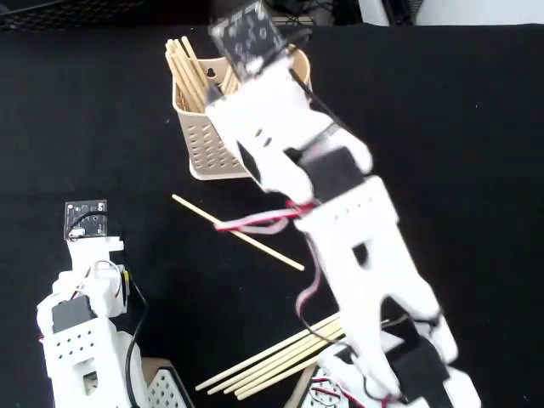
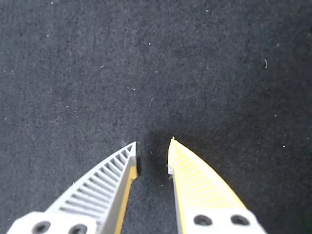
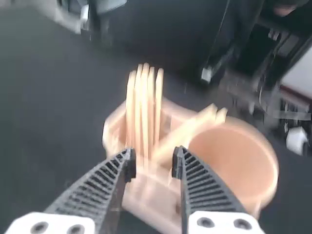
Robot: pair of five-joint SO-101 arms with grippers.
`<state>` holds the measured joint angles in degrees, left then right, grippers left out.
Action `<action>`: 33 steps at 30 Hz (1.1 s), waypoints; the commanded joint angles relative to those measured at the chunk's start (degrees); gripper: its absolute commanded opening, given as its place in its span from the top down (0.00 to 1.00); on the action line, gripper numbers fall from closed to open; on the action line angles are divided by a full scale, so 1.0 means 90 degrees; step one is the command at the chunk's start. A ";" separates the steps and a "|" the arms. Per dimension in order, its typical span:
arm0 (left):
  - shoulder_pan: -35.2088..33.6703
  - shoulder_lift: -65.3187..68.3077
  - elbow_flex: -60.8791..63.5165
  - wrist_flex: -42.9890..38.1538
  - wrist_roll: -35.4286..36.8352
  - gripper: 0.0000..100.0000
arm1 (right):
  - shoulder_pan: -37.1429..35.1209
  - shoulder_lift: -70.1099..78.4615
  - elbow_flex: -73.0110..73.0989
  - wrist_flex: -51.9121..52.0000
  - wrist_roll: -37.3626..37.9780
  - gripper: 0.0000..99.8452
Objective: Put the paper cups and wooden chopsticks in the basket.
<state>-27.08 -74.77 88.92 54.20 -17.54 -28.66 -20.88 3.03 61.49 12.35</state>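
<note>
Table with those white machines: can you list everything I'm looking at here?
Table: one, black, under everything.
Basket: one, beige, far side, upright.
Chopsticks in basket: a bundle, wooden, standing.
Paper cup: one, peach, at the basket; inside or beside it, cannot tell.
Single chopstick: one, wooden, lying mid-table.
Loose chopsticks: several, wooden, lying at the near edge.
Right gripper: one, black fingers, open above the basket.
Left gripper: one, grey and yellow fingers, open, empty, over bare table.
</note>
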 commanded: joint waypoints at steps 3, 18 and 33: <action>0.0083 -0.0068 -0.0015 -0.0117 0.0020 0.88 | -0.0332 -0.0425 0.1089 0.1465 0.0400 0.86; 0.0083 -0.0068 -0.0015 -0.0107 0.0020 0.88 | -0.0274 0.0386 0.5446 -0.1963 0.1358 0.87; 0.0083 -0.0068 -0.0015 -0.0107 0.0020 0.88 | -0.0264 0.2642 0.3678 -0.0830 0.1524 0.98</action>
<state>-27.08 -74.77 88.92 54.20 -17.54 -30.86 2.42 38.81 51.91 25.45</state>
